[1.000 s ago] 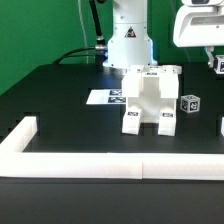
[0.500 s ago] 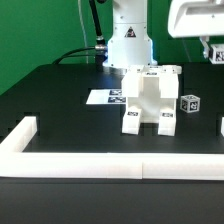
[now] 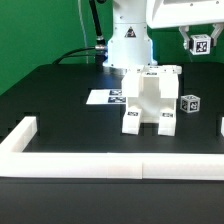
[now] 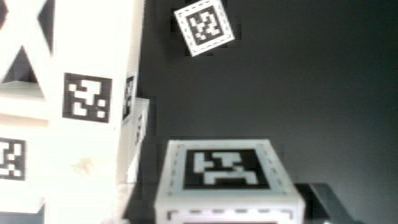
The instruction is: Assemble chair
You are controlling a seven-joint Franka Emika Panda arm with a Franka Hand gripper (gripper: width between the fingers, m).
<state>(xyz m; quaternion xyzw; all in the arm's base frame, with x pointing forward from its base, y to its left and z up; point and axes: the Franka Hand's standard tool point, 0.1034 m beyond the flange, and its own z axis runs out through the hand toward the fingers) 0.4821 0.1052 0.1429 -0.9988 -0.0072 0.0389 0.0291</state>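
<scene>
Tool (image 3: 200,50) is clamped on a small tagged chair block (image 3: 200,42), high above the bench (image 3: 60,85) at the exterior view's right. Over the last second it has carried that block upward and leftward, away from the frame edge. Left to right, you have the marker board (image 3: 104,97), the part-built chair (image 3: 150,100) tipped over mid-bench, and a loose tagged cube (image 3: 190,102) just beside it. Judgement: your transport is under way, and the held block is not yet above the chair.

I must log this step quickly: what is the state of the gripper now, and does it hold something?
Gripper: closed, holding a small white tagged chair part in the air.
</scene>
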